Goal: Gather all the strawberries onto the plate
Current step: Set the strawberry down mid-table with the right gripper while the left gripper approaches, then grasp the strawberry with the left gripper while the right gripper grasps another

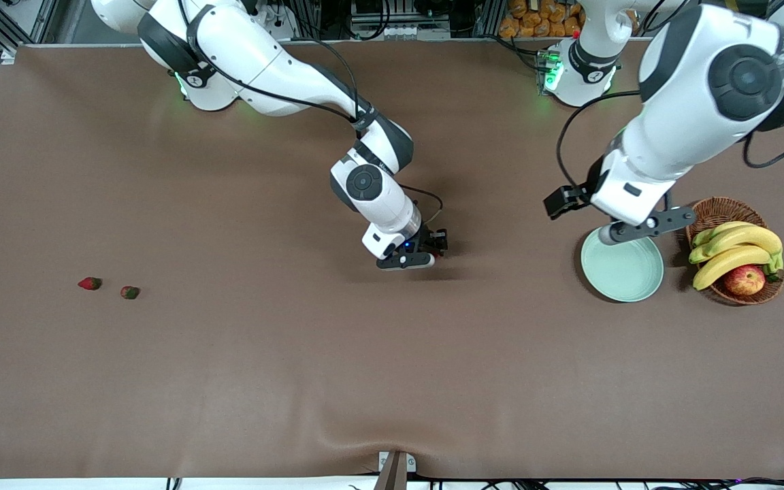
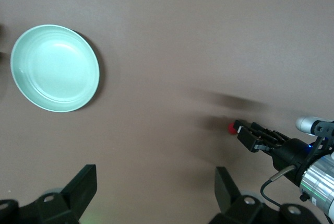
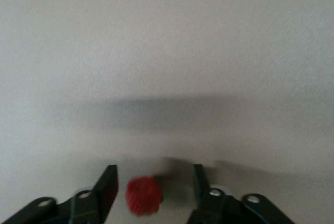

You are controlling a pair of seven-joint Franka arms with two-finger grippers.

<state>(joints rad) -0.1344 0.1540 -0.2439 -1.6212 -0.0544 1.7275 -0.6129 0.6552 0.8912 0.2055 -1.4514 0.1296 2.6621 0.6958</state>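
Two strawberries (image 1: 90, 283) (image 1: 130, 292) lie close together toward the right arm's end of the table. A third strawberry (image 3: 142, 195) sits between my right gripper's (image 3: 154, 171) fingers with a gap on each side, so the gripper is open. This gripper (image 1: 437, 245) hangs low over the middle of the table; the left wrist view also shows it (image 2: 241, 130) with the red berry (image 2: 231, 128) at its tip. The mint-green plate (image 1: 622, 271) is empty. My left gripper (image 1: 627, 231) hovers open high above bare table to the side of the plate, and its fingers (image 2: 83, 182) hold nothing.
A wicker basket (image 1: 720, 211) with bananas (image 1: 736, 248) and an apple (image 1: 744, 279) stands beside the plate at the left arm's end. Brown table surface (image 1: 365, 367) stretches between the strawberries and the plate.
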